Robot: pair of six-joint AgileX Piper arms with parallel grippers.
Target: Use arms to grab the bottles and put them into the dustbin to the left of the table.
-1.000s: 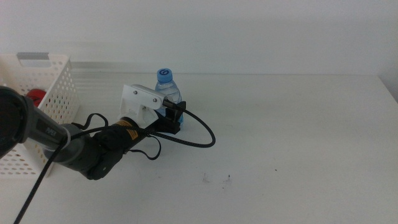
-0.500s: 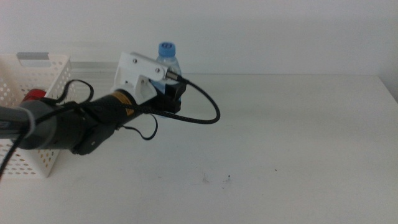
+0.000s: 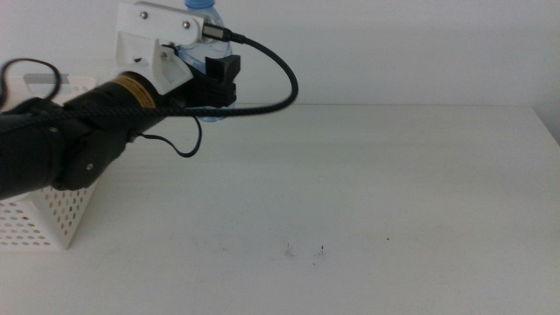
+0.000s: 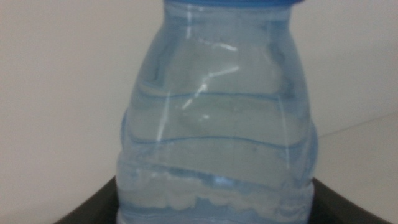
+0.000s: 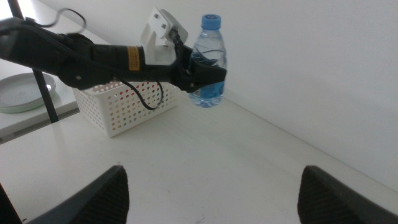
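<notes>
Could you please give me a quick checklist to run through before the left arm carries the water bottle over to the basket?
1. Left gripper shut on the water bottle: ok.
2. Bottle lifted clear of the table: ok.
3. Bottle upright, blue cap on: ok.
4. Bottle already above the white basket: not ok, it hangs beside it.
5. Room inside the basket: cannot tell.
6. Right gripper waiting apart, jaws open: ok.

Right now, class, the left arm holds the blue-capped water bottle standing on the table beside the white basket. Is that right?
Not quite. The left gripper does hold the water bottle, but lifted clear of the table, not standing on it. The right wrist view shows air under the bottle, with the white basket nearby.
</notes>
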